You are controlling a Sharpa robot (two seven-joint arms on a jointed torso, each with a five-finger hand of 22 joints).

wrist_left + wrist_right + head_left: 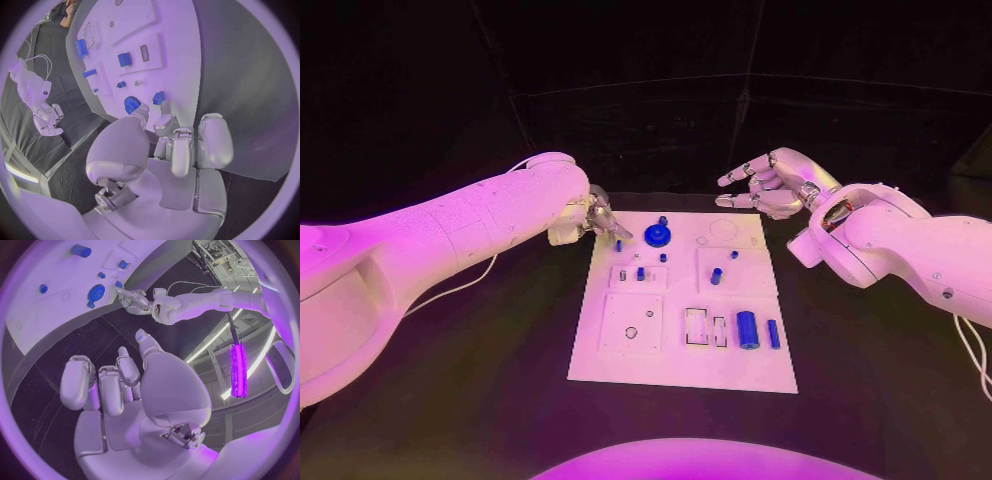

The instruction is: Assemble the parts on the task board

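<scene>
The white task board (733, 370) lies in the middle of the black table. Several blue parts sit on it: a round blue part (658, 235) at the far end, a small blue peg (619, 243) beside it, a thick cylinder (747, 330) and a thin bar (773, 333) nearer me. My left hand (589, 218) hovers at the board's far left corner. Its thumb and a fingertip (164, 107) reach close to the small peg (159, 97) and the round part (131, 105), gripping nothing. My right hand (769, 185) hangs past the far right corner, fingers (109, 385) loosely bent and empty.
Raised white square plates (632, 325) with holes and slots stand on the board. A white cable (459, 285) trails under my left arm and another (971, 345) beside my right arm. Bare black table (473, 400) lies on both sides of the board.
</scene>
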